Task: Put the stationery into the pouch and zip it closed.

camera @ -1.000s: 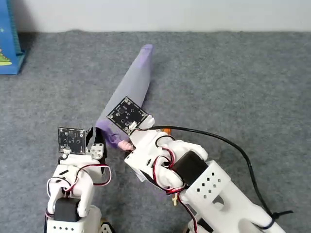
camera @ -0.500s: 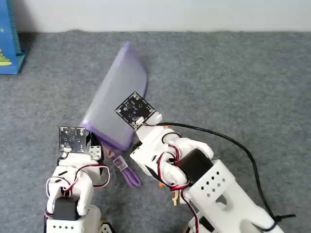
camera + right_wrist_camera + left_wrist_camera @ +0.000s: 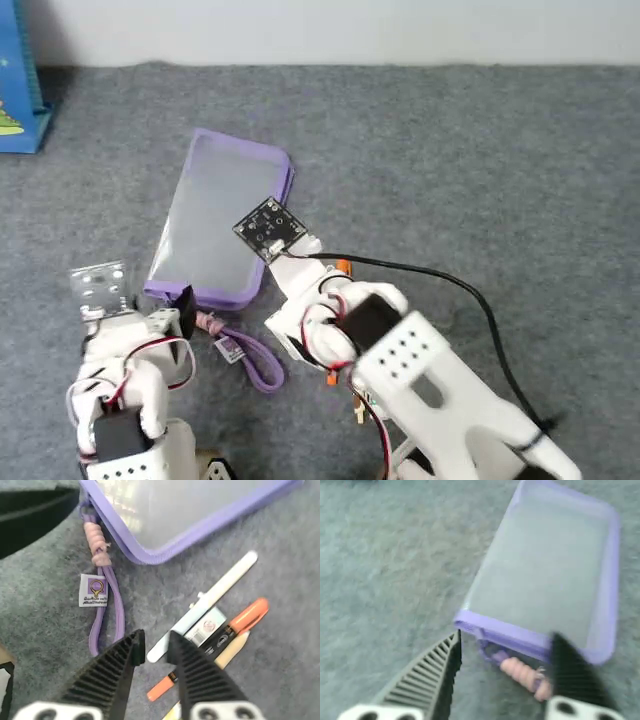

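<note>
Basically, nothing's packed yet: both arms are empty-handed. The fingers of the right gripper [image 3: 155,635] stand only a sliver apart w/ nothing between them, and they hang over the near end of the white pen [image 3: 220,587]. Just beside that pen lie a small white block [image 3: 207,625] (maybe an eraser), an orange marker [image 3: 245,615] and a pencil [image 3: 232,650]. All are loose on the carpet [image 3: 450,150], just right of the pouch's near end.

The left gripper [image 3: 507,640] is spread wide and holds nothing. It sits by the near-left corner of the pouch [image 3: 220,220]; can't tell if it touches. From that corner the pink bead pull [image 3: 95,542] and the purple strap [image 3: 107,605] trail toward the near side. The pouch lies flat, left of centre, w/ its long side running near to far. Can't tell if the zip is open or shut.

My read: approx. zero done. All four pcs are yet to go in, then the zip needs running.
</note>
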